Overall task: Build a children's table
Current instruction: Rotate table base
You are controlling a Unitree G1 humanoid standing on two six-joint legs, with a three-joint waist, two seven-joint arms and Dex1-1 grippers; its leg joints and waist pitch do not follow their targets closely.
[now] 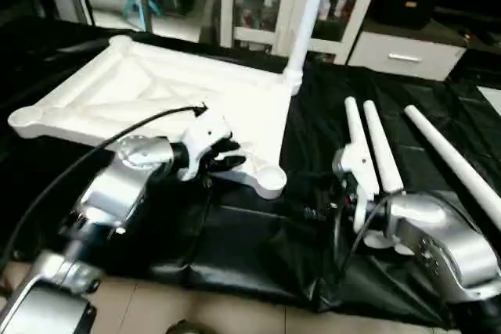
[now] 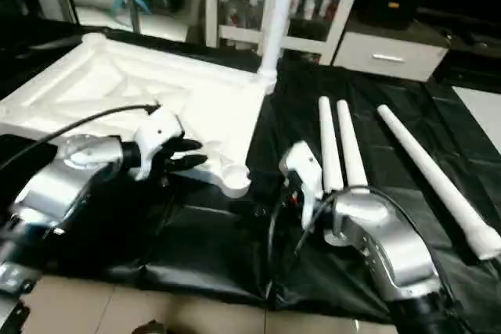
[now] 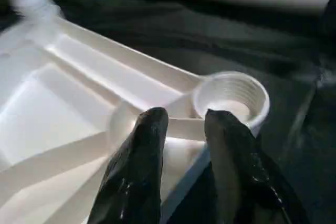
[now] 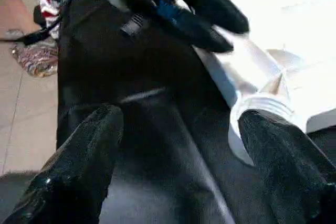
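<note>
Tabletop (image 1: 156,91) lies at ten o'clock, one leg (image 1: 307,13) upright in its far-right socket; three legs (image 1: 376,150) lie at two o'clock.

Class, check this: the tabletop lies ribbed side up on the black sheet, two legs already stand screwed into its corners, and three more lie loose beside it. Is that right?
Not quite. Only one leg stands in a corner socket of the tabletop; the near corner socket is empty, as the head views and left wrist view show. The rest holds: ribbed side up on the black sheet, three loose legs beside it.
</note>
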